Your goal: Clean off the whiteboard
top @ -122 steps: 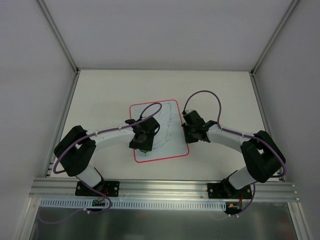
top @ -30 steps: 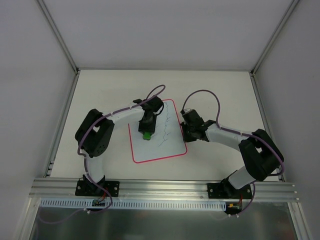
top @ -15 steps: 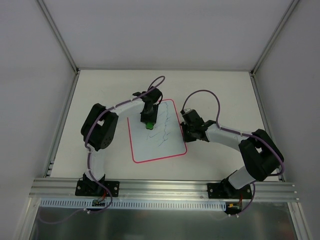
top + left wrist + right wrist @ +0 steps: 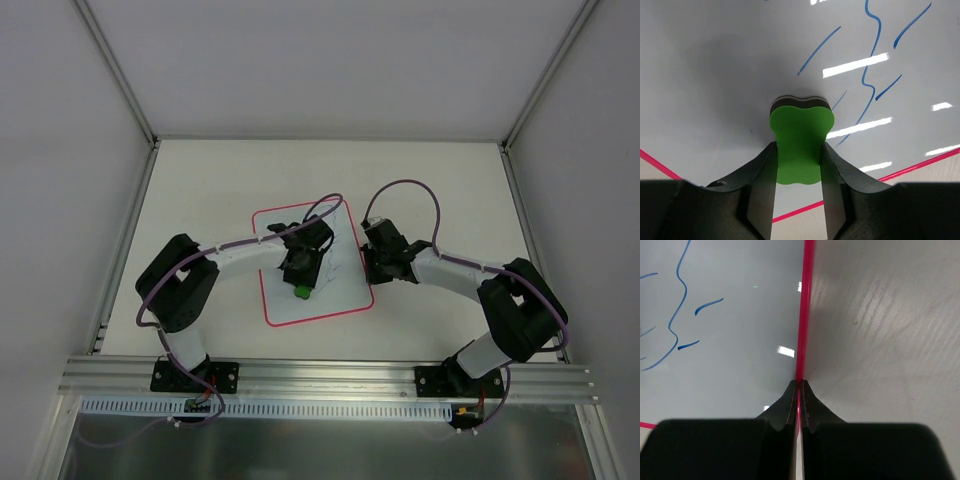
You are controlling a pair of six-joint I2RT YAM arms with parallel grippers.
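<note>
The whiteboard (image 4: pixel 283 302) lies flat in the middle of the table, white with a red-pink rim. Blue pen lines (image 4: pixel 869 75) remain on its right part. My left gripper (image 4: pixel 302 283) reaches over the board's centre, shut on a green block (image 4: pixel 801 140) with a dark underside that presses on the white surface. The block (image 4: pixel 302 292) shows as a green spot in the top view. My right gripper (image 4: pixel 368 262) is shut, and its tips (image 4: pixel 800 386) rest on the board's right rim (image 4: pixel 807 310).
Bare table (image 4: pixel 890 340) lies right of the rim. A metal frame rail (image 4: pixel 320 375) runs along the near edge where both arm bases are bolted. White walls close in the back and sides. Purple cables loop over both arms.
My left gripper has swept the green block from the board's far part back toward the near middle. The board's left side has shifted slightly. The right arm has stayed put.
</note>
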